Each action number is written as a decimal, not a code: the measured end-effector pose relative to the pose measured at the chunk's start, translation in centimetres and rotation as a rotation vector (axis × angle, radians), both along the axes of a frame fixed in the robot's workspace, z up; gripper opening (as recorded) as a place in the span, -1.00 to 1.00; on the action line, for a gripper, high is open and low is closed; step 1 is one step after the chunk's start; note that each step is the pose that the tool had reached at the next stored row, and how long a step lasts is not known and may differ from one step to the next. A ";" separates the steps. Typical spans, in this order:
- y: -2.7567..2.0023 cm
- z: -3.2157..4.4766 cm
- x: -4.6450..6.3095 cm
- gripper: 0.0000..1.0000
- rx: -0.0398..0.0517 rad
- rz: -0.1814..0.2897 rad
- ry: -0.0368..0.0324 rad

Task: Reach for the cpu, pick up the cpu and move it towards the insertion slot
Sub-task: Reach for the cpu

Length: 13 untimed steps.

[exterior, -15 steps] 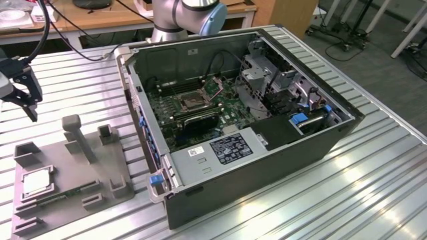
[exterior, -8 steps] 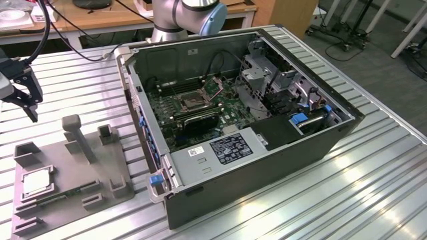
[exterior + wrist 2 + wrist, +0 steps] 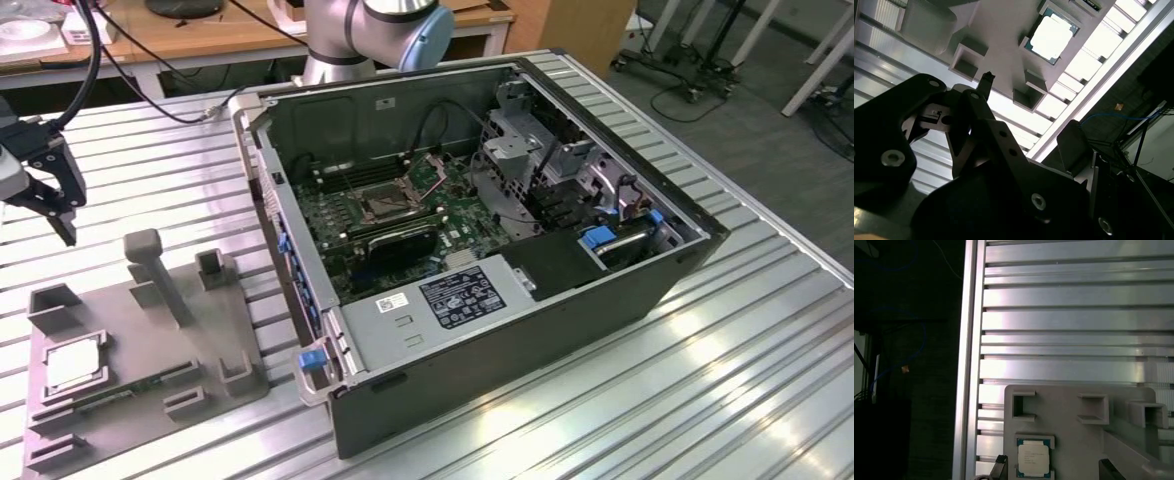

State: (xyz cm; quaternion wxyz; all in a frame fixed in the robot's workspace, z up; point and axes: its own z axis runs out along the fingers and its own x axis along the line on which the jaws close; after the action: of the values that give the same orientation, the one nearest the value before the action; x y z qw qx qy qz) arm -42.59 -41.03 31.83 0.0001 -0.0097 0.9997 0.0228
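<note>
- Cpu [image 3: 74, 365] lies flat on the grey fixture plate [image 3: 200, 345].
- Gripper [image 3: 51, 210] hangs near the plate, fingers apart, holding nothing.
- Insertion slot [image 3: 378, 205] sits inside the open case [image 3: 534, 330].

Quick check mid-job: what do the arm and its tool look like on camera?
The arm is silver-grey tubing with rounded joints and a light blue cap. The tool is black, built of angular linked plates that taper to thin fingers, and is studded with silver screws. A black cable hangs toward it.
</note>
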 end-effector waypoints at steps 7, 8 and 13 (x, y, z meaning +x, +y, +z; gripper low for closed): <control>0.00 -0.12 0.0 0.57 0.0003 0.000 -0.0005; 0.00 -0.20 0.0 0.57 0.0002 0.000 -0.0003; -0.45 -1.02 -0.3 0.57 0.0000 0.000 -0.0022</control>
State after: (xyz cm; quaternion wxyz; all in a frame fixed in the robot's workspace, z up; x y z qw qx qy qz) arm -42.90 -41.48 30.81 0.0012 -0.0098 0.9997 0.0228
